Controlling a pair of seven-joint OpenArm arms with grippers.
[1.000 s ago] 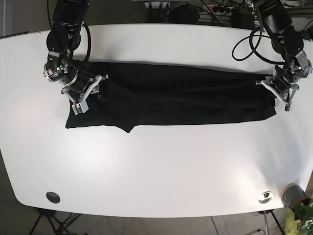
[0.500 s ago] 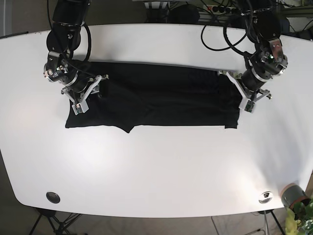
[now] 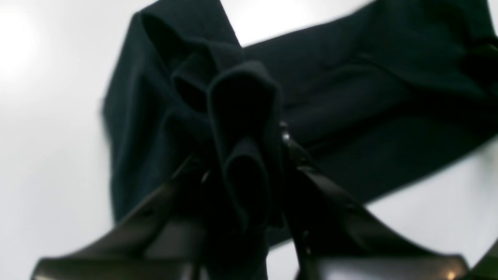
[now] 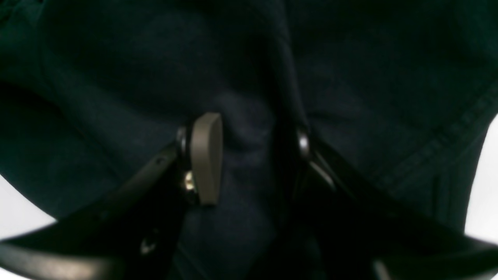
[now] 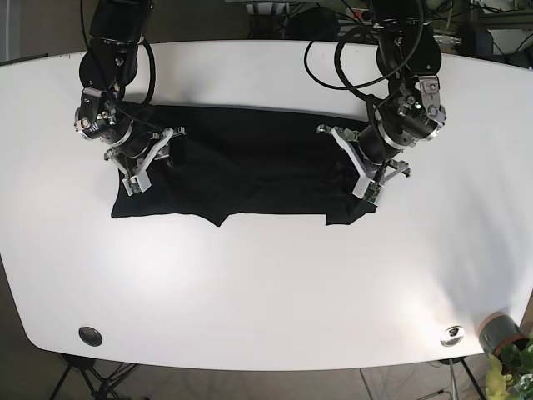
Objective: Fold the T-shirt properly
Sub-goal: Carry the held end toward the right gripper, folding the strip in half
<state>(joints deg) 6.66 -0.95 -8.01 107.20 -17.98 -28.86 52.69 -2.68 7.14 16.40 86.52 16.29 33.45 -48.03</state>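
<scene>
Nearest the front edge of the white worktop (image 5: 266, 292) lies a broad bare stretch, with only a small dark disc (image 5: 90, 336) at one corner and a metal cap (image 5: 452, 335) at the other. Beyond that open room the black T-shirt (image 5: 241, 175) lies as a long band across the worktop, its lower hem uneven and its end on the base view's right doubled back over itself.

The left pincer (image 5: 364, 171) is clamped on that doubled end; in its wrist view a thick roll of black cloth (image 3: 241, 136) stands pinched between the two dark fingers (image 3: 311, 182), with the rest of the shirt trailing away over the white surface. The right pincer (image 5: 148, 160) sits at the opposite end, fingers drawn narrow around a ridge of fabric; one grey pad (image 4: 206, 157) presses the cloth, the other seems buried in the fold, though the dark view makes that hard to confirm.

Behind the shirt the worktop is white up to its far edge.
</scene>
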